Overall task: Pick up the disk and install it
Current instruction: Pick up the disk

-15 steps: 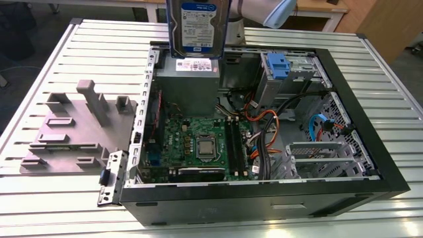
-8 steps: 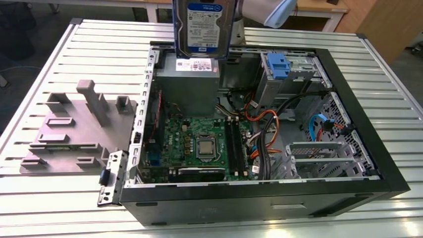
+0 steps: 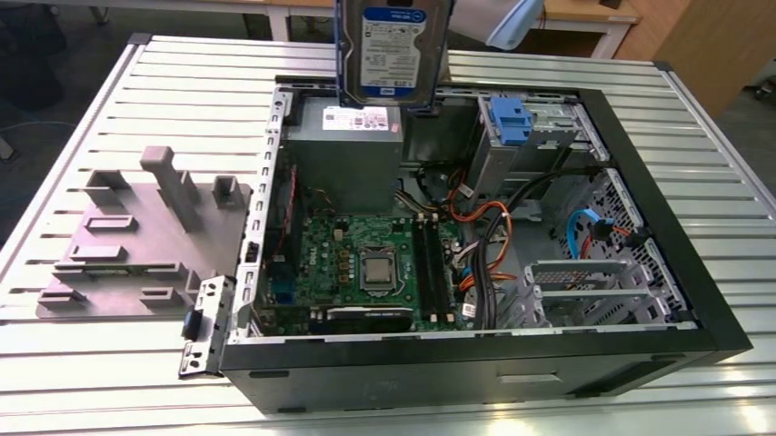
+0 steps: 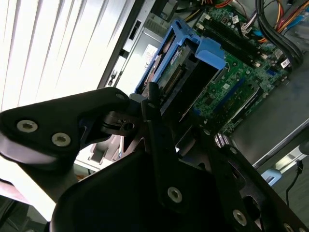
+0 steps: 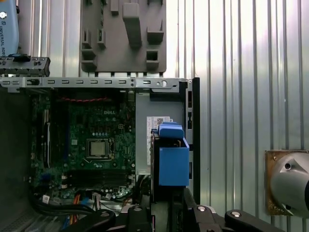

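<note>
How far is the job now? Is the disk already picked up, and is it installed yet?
Done: the disk is picked up and is in the air above the open computer case. In hand: the end effector is shut on the disk. Left: the installing. The disk hangs over the power-supply box, apart from the drive cage with its blue tab.

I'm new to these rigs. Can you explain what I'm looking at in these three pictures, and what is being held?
One robot arm with a gripper works over an open computer case lying on a slatted metal table. The exterior view is taken from off the arm; both wrist views ride on the arm and look past the gripper. The gripper is shut on the disk, a silver drive with blue side rails, held in the air above the case. A grey moulded fixture lies beside the case, on the exterior view's left.
</note>
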`<action>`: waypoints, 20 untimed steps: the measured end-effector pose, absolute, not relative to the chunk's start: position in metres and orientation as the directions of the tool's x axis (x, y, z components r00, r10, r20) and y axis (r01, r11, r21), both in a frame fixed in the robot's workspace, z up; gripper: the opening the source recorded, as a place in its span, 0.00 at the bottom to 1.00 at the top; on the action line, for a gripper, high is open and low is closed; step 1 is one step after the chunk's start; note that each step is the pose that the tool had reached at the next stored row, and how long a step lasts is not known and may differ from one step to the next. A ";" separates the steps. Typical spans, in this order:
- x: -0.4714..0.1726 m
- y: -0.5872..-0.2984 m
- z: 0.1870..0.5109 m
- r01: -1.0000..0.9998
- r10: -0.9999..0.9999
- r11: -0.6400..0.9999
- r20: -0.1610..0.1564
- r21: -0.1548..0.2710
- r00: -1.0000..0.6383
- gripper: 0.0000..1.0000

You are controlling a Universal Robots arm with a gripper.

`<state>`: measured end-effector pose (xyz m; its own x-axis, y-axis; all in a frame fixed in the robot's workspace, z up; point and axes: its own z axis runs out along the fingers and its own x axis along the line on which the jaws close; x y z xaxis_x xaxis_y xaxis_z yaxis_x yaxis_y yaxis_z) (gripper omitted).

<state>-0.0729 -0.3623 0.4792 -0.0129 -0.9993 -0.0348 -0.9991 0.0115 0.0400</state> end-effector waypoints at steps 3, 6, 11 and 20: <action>-0.066 -0.362 0.479 -0.999 -0.999 0.012 -0.035 0.040 -0.013 0.35; -0.060 -0.362 0.479 -0.999 -0.999 0.011 -0.035 0.040 -0.013 0.35; -0.036 -0.362 0.478 -0.999 -0.999 0.011 -0.035 0.040 -0.013 0.35; -0.027 -0.362 0.478 -0.999 -0.999 0.012 -0.035 0.040 -0.013 0.35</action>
